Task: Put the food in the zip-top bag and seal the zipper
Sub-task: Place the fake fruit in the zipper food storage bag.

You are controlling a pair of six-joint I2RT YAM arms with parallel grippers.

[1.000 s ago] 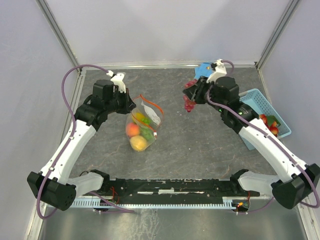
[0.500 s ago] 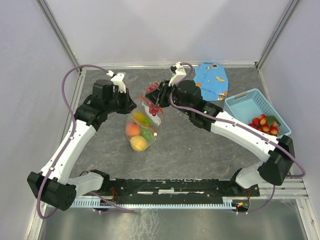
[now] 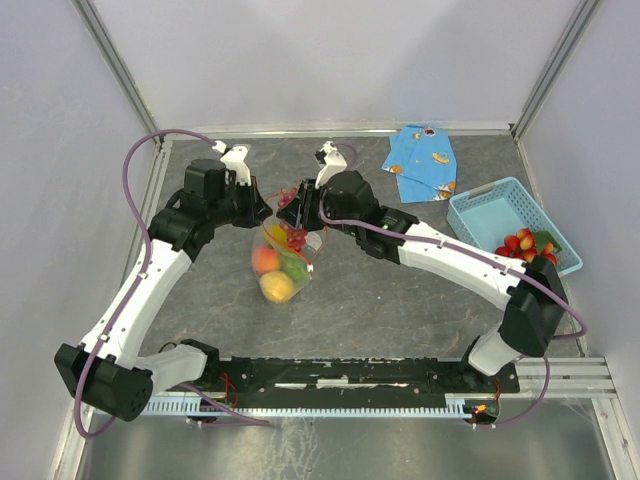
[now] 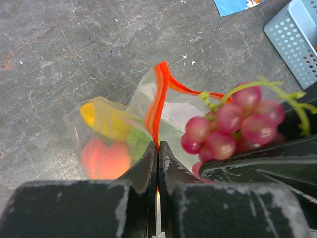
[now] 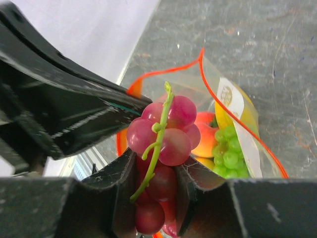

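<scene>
The clear zip-top bag (image 3: 282, 258) lies left of the table's middle. Its orange-red zipper (image 4: 157, 101) edge is lifted and the mouth is open. Inside I see a peach (image 3: 265, 260), a yellow fruit (image 3: 277, 287) and green grapes (image 5: 227, 153). My left gripper (image 4: 158, 148) is shut on the zipper strip and holds the mouth up. My right gripper (image 5: 154, 188) is shut on a bunch of purple grapes (image 5: 166, 131) and holds it over the open mouth (image 3: 293, 236). Red strawberries (image 3: 525, 245) lie in the basket.
A light-blue slotted basket (image 3: 512, 222) stands at the right edge. A folded blue patterned cloth (image 3: 425, 160) lies at the back right. Grey walls and metal posts close in the table at the back and sides.
</scene>
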